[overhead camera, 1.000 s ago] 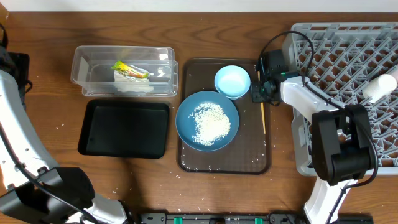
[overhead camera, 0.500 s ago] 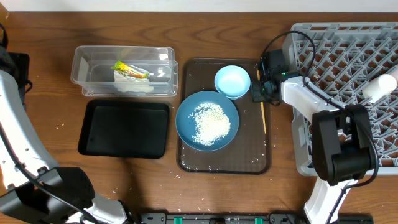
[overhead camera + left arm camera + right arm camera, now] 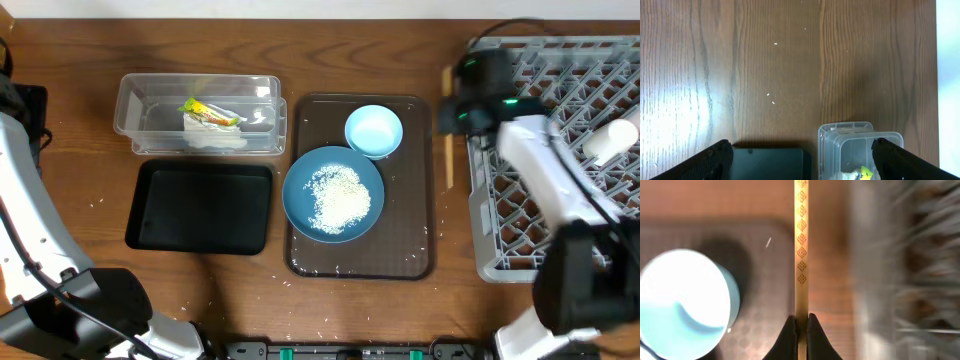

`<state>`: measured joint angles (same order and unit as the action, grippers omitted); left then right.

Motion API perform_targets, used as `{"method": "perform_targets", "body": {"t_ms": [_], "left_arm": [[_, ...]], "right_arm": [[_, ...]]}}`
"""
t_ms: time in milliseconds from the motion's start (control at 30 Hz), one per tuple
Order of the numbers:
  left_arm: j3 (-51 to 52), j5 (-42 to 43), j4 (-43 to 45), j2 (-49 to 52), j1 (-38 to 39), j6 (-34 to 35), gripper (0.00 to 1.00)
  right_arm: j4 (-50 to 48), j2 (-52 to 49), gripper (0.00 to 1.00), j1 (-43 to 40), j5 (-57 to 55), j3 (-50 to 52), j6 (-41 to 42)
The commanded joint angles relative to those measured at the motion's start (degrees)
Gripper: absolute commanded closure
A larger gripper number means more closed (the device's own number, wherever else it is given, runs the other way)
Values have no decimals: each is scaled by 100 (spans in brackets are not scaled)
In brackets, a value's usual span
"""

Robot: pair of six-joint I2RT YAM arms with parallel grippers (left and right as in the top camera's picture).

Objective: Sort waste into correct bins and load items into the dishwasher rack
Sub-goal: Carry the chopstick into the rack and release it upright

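My right gripper is shut on a thin wooden chopstick and holds it between the brown tray and the grey dishwasher rack. The light-blue bowl sits on the tray beside the dark-blue dish, which holds a heap of rice. The clear tub holds the yellow-green wrapper and white paper. The black tray lies in front of it. My left gripper is open, high to the left of both bins. A white cup lies in the rack.
The brown serving tray lies mid-table under the dishes. Loose rice grains are scattered on it and on the wood. The table's far edge shows in the left wrist view.
My right gripper has lifted the chopstick off the tray's right edge and moved it right and back, toward the rack. The left arm has not moved.
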<state>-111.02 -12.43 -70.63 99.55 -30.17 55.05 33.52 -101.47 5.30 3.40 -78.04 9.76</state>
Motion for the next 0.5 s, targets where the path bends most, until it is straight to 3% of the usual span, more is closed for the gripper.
{"method": "perform_targets", "body": {"t_ms": [0, 233, 467], "left_arm": [[7, -111, -31, 37, -13, -79, 8], [7, -114, -31, 37, -13, -79, 8], [7, -114, -31, 37, -13, -79, 8]], "right_arm": [[59, 498, 99, -422, 7, -140, -286], [81, 817, 99, -1071, 4, -140, -693], [-22, 540, 98, -1139, -2, -136, -868]]}}
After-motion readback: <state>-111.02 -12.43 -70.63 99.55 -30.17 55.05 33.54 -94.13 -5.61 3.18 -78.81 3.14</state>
